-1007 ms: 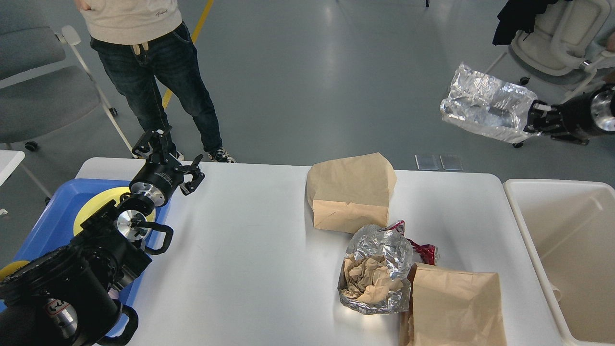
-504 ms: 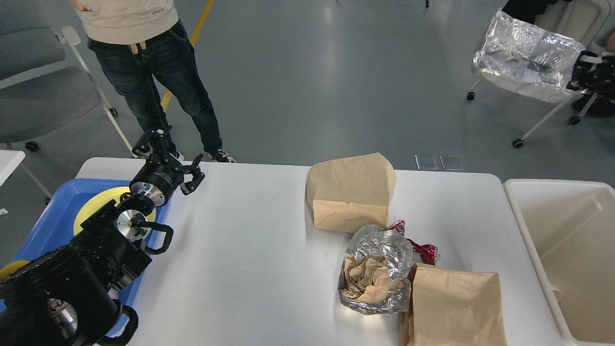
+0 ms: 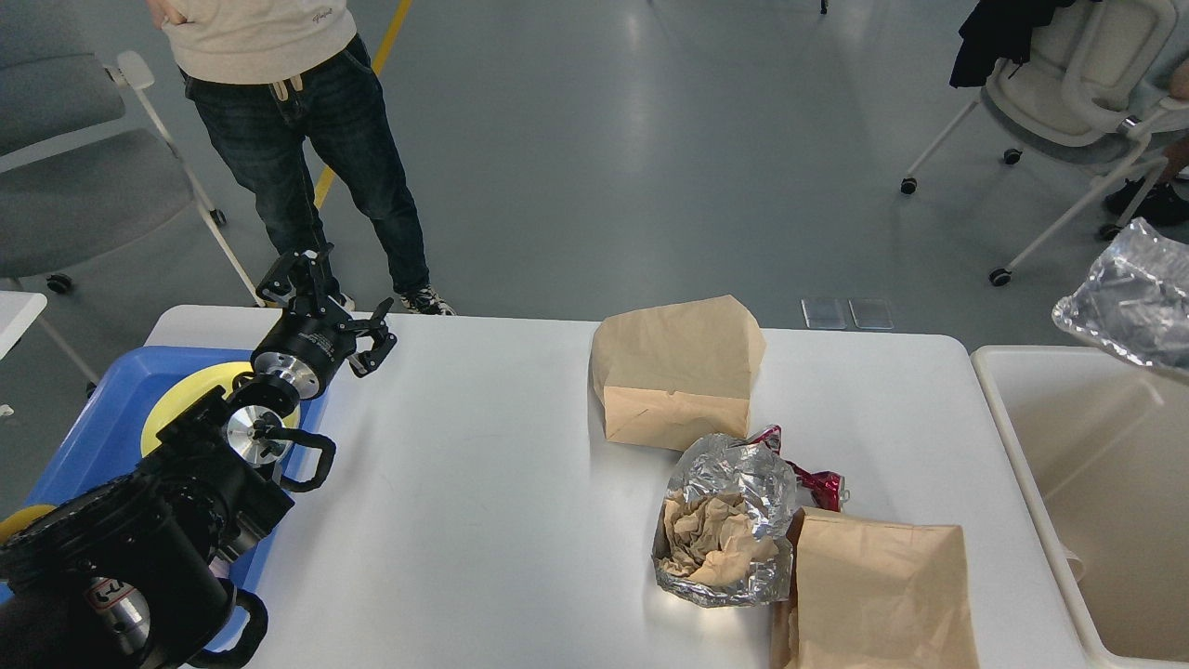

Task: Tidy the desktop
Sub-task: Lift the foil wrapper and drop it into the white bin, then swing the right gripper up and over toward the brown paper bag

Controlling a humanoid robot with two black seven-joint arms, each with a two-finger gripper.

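Silver foil bag [image 3: 1129, 307] has swung down to hang over the cream bin [image 3: 1031, 465]; its right gripper is out of view. Left gripper [image 3: 325, 302] idles, fingers spread. On the desktop [image 3: 483, 483], 2 paper bags wait. Released off-centre, foil could snag the rim.

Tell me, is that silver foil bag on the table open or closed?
Open. The foil bag gapes at its mouth, showing crumpled brown paper stuffed inside.

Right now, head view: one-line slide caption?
Left gripper open over desktop; foil bag above bin.
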